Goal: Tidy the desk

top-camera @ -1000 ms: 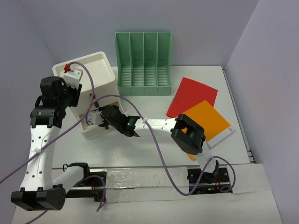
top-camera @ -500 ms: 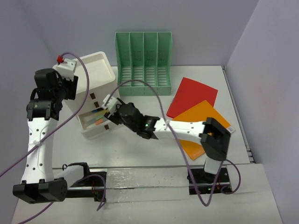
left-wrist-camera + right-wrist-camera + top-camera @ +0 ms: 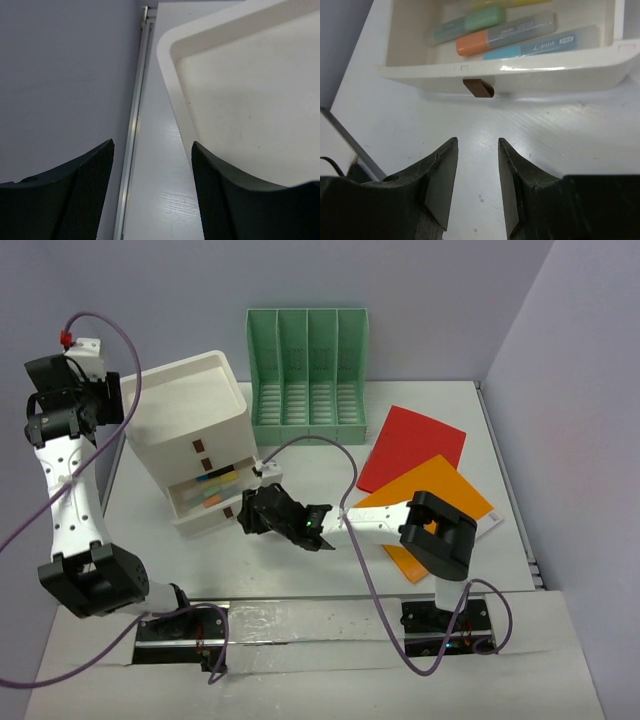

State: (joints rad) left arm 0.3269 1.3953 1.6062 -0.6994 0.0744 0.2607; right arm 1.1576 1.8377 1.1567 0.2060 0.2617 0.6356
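Both released, gripping nothing: my right hand (image 3: 477, 142) hangs low over the matte, faintly grained white desk (image 3: 560, 130), just short of the glossy plastic drawer (image 3: 545, 67) with its brown tab handle (image 3: 479, 88). The drawer stands open, with capped pastel markers (image 3: 505, 34) lying inside. My left hand (image 3: 152, 145) sits by the drawer box's (image 3: 240, 90) rounded top rim, at the desk's left edge.

Left arm (image 3: 68, 490) stands raised, wrist bent over at the top. Left gripper (image 3: 152, 192) fingers (image 3: 82, 200) spread wide, nothing between them. Right arm (image 3: 375, 522) stretched out low to its left. Right gripper (image 3: 476, 185) fingers (image 3: 440, 182) parted by a narrow gap, nothing held.
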